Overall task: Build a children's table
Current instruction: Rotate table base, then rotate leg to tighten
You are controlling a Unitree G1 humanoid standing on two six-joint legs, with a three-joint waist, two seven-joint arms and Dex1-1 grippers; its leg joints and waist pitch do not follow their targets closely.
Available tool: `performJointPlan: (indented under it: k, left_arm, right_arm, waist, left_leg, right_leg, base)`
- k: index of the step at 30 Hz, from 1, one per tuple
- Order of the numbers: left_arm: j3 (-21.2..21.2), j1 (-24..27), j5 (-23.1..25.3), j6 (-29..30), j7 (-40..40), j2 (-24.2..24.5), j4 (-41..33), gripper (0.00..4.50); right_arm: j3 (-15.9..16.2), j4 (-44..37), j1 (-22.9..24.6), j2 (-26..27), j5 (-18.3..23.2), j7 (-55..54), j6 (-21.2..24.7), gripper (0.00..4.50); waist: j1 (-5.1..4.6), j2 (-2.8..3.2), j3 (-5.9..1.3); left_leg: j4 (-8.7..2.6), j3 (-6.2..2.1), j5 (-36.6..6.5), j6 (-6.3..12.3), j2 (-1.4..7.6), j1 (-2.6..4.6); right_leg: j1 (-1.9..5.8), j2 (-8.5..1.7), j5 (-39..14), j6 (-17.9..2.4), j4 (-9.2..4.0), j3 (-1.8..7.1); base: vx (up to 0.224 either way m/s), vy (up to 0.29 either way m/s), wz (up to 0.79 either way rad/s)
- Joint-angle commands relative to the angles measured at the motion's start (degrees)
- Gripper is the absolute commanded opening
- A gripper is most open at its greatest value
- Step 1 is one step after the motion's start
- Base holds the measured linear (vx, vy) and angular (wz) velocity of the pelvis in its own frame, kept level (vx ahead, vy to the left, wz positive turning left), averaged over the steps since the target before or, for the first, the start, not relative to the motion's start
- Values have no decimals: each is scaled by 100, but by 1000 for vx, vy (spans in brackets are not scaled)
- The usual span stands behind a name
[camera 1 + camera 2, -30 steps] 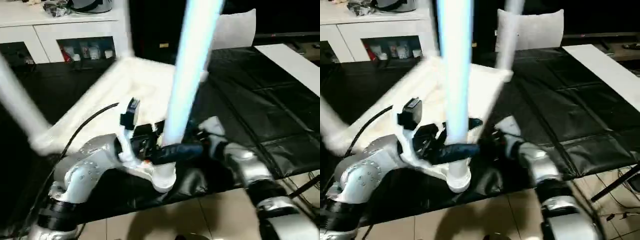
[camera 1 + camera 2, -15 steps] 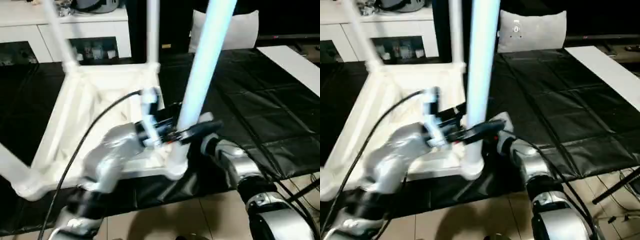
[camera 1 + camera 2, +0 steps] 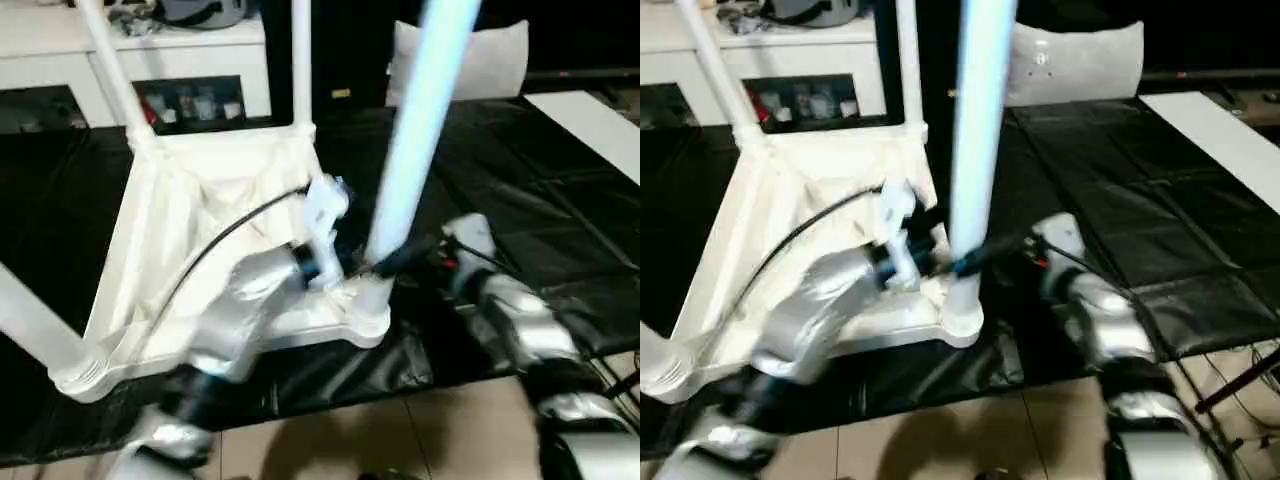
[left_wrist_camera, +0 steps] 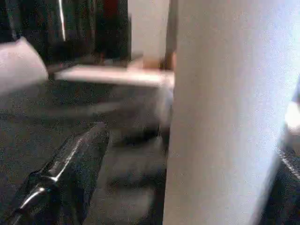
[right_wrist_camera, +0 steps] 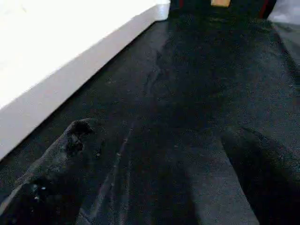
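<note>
the left gripper (image 3: 345, 262) reaches in at the base of the near-right leg (image 3: 415, 150) of the children's table (image 3: 215, 215), its jaws spread wide; in the left wrist view that leg stands close against the camera beside one black finger (image 4: 70, 164), and whether the finger touches the leg cannot be told. the right gripper (image 3: 405, 258) comes in from the other side of the same leg, low down by its socket (image 3: 365, 305), jaws also standing wide apart and holding nothing that can be seen; in the right wrist view its fingers (image 5: 61, 154) hang over the black mat (image 5: 201, 93) next to the white edge of the table top.

the children's table lies upside down on the black mat, ribbed underside up, with legs rising from its corner sockets.

behind it stands a white cabinet (image 3: 200, 60) with small things on its glazed shelves. a white cushion (image 3: 470, 60) leans at the back, and a white board (image 3: 590, 120) lies on the mat to the right.
</note>
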Motion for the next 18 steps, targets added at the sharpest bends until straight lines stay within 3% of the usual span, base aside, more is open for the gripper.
performJointPlan:
  k: [1, 6, 8, 10, 11, 13, 18]
  left_arm:
    - [-132, 185, 294, -91, -369, 397, -98, 443]
    - [-255, 325, 377, 7, -796, 905, -91, 443]
    - [-368, 254, 604, -27, -936, 1145, 78, 416]
    - [-412, 227, 701, -54, -957, 1205, 135, 416]
    - [-463, 217, 794, -63, -998, 1268, 161, 382]
    - [-508, 224, 863, -4, -1048, 1314, 169, 375]
    - [-555, 198, 911, -33, -1110, 1308, 242, 331]
  right_arm:
    - [-60, -403, 120, -126, 155, 158, 88, 450]
    - [32, -861, 400, -253, 168, 407, 187, 450]
    - [83, -1258, 591, -350, 292, 713, 353, 450]
    - [103, -1398, 649, -383, 347, 827, 467, 450]
    - [141, -1592, 725, -435, 426, 936, 636, 450]
    - [198, -1811, 810, -509, 499, 1049, 888, 450]
    - [56, -2301, 919, -494, 887, 1221, 1278, 450]
  waist:
    - [28, -38, -371]
    - [60, -7, -355]
    - [80, -10, -354]
    - [81, -15, -359]
    - [87, -20, -350]
    - [89, -23, -355]
    - [92, -20, -345]
  left_leg:
    - [-363, -77, -792, 543, 163, -39]
    - [-378, -62, -931, 465, 170, 11]
    - [-398, -84, -968, 465, 186, 6]
    - [-394, -84, -931, 476, 176, -7]
    - [-391, -75, -900, 484, 152, -13]
    - [-388, -79, -864, 479, 157, -19]
    - [-390, -78, -905, 466, 143, -17]
  right_leg:
    - [367, -422, -2239, -276, -525, 359]
    - [328, -411, -2334, -349, -554, 357]
    - [339, -429, -2294, -357, -540, 362]
    - [351, -422, -2249, -329, -529, 367]
    - [360, -418, -2315, -279, -558, 364]
    - [359, -423, -2363, -241, -555, 360]
    - [348, -424, -2567, -152, -601, 342]
  base:
    - [0, 0, 0]
    - [0, 0, 0]
    - [0, 0, 0]
    - [0, 0, 0]
    - [0, 0, 0]
    - [0, 0, 0]
    - [0, 0, 0]
